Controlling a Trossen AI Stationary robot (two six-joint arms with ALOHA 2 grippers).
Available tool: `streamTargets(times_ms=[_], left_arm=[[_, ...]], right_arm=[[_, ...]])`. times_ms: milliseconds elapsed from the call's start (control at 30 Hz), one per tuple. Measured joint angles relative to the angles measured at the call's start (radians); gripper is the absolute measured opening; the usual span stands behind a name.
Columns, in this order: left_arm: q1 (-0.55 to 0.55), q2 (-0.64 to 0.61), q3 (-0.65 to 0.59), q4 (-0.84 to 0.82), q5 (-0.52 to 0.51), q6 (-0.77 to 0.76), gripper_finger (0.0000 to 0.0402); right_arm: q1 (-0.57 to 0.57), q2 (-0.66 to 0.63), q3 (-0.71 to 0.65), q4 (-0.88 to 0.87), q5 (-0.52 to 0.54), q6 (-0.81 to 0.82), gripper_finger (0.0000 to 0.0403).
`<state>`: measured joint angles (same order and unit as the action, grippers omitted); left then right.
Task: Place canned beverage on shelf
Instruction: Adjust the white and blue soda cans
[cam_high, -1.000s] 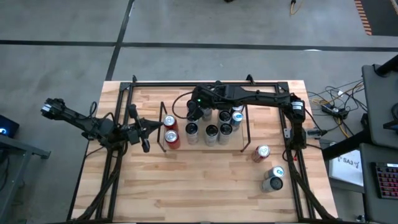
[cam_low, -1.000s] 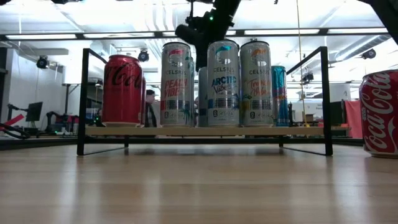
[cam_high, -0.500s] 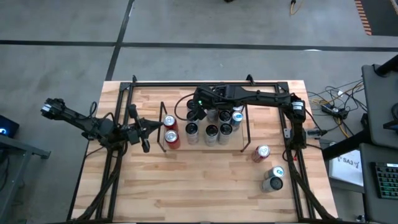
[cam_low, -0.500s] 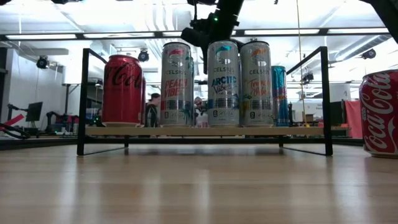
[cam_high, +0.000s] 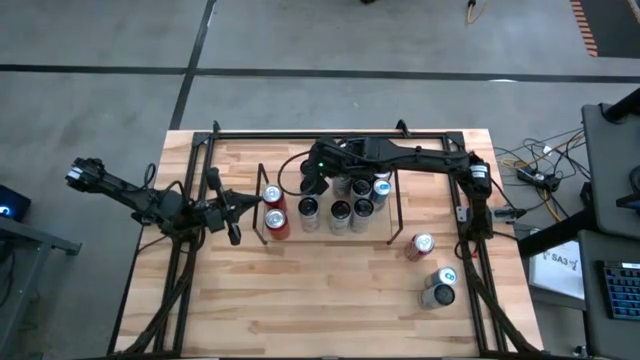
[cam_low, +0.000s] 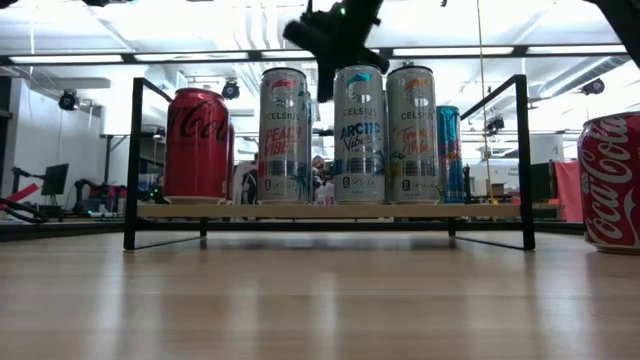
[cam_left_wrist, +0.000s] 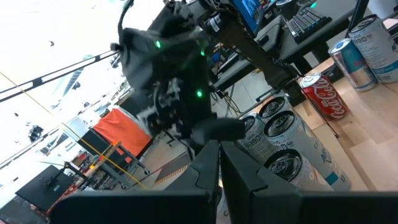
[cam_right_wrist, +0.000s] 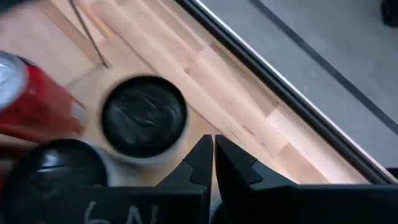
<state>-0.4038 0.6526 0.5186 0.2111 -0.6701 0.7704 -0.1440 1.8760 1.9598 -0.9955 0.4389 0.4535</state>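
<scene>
Now, my right gripper (cam_high: 312, 186) hangs above the back row of the low black-wire shelf with the light wood base (cam_high: 392, 222), toward the shelf's left end; fingers pressed together, nothing between them. In the right wrist view the two dark fingers (cam_right_wrist: 200, 163) meet tip to tip over the wood, with a dark can top just beside them.

My left gripper (cam_high: 250, 199) waits just outside the shelf's left end frame, jaws closed and empty, pointing at the cans. In its wrist view the fingers (cam_left_wrist: 209, 167) sit flush together.

On the shelf:
- two short red cola cans (cam_high: 274, 211) at the left end, one behind the other; one shows in the low view (cam_low: 197, 144).
- tall slim silver energy-drink cans (cam_low: 359, 135) in a front row of three, upright, the right two touching or nearly so.
- more cans behind them, partly hidden under my right arm in the high view; a teal-and-pink can (cam_low: 450, 154) shows at the back right.

Off the shelf, on the light butcher-block wooden table (cam_high: 330, 300):
- one red cola can (cam_high: 419, 246) near the shelf's right end frame, toward the table front.
- one blue can and one silver can (cam_high: 439, 287) farther from the shelf than the red one, close together; whether they touch, I cannot tell.
</scene>
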Motion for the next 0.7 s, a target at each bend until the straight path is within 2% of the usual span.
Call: streamTargets(times_ms=[200, 400, 700], left_arm=[[0.0, 0.0, 0.0, 0.0, 0.0, 0.0, 0.0], [0.0, 0.0, 0.0, 0.0, 0.0, 0.0, 0.0], [0.0, 0.0, 0.0, 0.001, 0.0, 0.0, 0.0]], right_arm=[[0.064, -0.002, 0.086, -0.081, -0.015, 0.017, 0.0009], [0.133, -0.003, 0.149, -0.23, -0.127, 0.098, 0.0009], [0.234, -0.004, 0.178, -0.282, -0.301, 0.128, 0.0009]])
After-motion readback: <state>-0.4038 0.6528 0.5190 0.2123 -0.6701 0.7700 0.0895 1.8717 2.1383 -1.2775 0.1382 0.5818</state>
